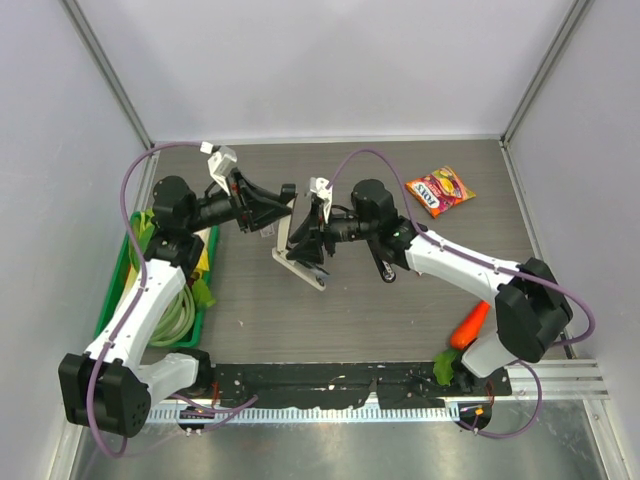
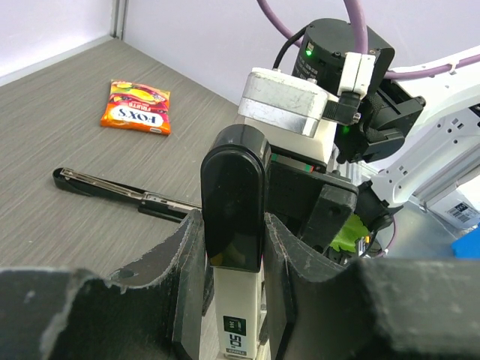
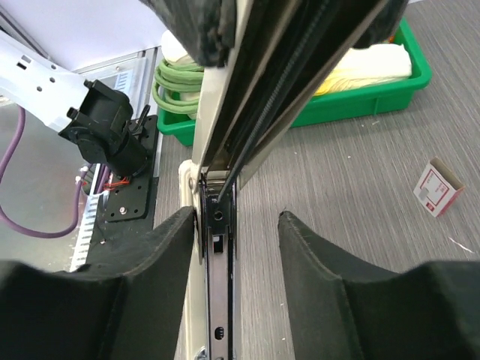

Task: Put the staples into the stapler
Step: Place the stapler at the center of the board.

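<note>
Two robot arms are meeting over the middle of a grey wood-grain table. A white stapler (image 1: 298, 262) is being held open there, its base well above the table and its black-capped upper arm (image 2: 234, 195) rising at a tilt toward the far edge.

The left gripper (image 1: 278, 208) is reaching in from the left side and pinching that upper arm. In the left wrist view its two fingers (image 2: 187, 262) are pressing against both sides of the arm, just below the black cap.

The right gripper (image 1: 312, 238) is coming in from the right side, lower down on the stapler. In the right wrist view the stapler's metal rail (image 3: 217, 225) is running between its fingers (image 3: 165, 247). The fingers are spread: one is touching the rail, while the other is standing apart from it.

The staples box (image 3: 436, 187), small and white with a red label, is lying on the table near the middle. It is just beside the stapler on the side of the left edge, and neither gripper is touching it.

A green tray (image 1: 115, 290) holding a coiled green hose is sitting along the left edge. A black stapler (image 1: 380, 262) is lying open under the right arm. An orange snack packet (image 1: 440, 190) is lying near the far right corner. An orange toy carrot (image 1: 470, 325) is lying near the right arm's base.
</note>
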Controlling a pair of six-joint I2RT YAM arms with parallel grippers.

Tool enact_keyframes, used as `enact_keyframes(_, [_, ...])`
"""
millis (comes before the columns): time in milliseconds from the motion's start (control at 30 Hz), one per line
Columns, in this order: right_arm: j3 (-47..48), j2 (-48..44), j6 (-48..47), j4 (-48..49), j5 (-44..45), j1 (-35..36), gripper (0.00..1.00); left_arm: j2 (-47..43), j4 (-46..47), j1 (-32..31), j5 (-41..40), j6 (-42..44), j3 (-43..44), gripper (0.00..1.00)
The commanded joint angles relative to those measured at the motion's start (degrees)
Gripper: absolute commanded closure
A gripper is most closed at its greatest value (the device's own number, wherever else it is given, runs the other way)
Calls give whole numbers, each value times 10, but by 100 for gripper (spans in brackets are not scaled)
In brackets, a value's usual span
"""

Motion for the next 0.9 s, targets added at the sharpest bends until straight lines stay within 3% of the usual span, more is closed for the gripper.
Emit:
enact_keyframes(0, [35,13,17,17,-19,3,50,-15,55,-3,8,-17,6,100])
enact_keyframes(233, [42,29,28,23,-34,3,88,-15,59,-4,8,-19,3,100])
enact_keyframes(333, [42,26,29,23,-37,3,99,-14,60,-4,7,-19,3,100])
enact_keyframes(567, [19,0,61,53,-18,-21,99,-28,94,27,-19,-59,7,100])
enact_keyframes(867, [-47,-56,178,205,-7,-106,99,-44,130,66,-38,-80,-14,100])
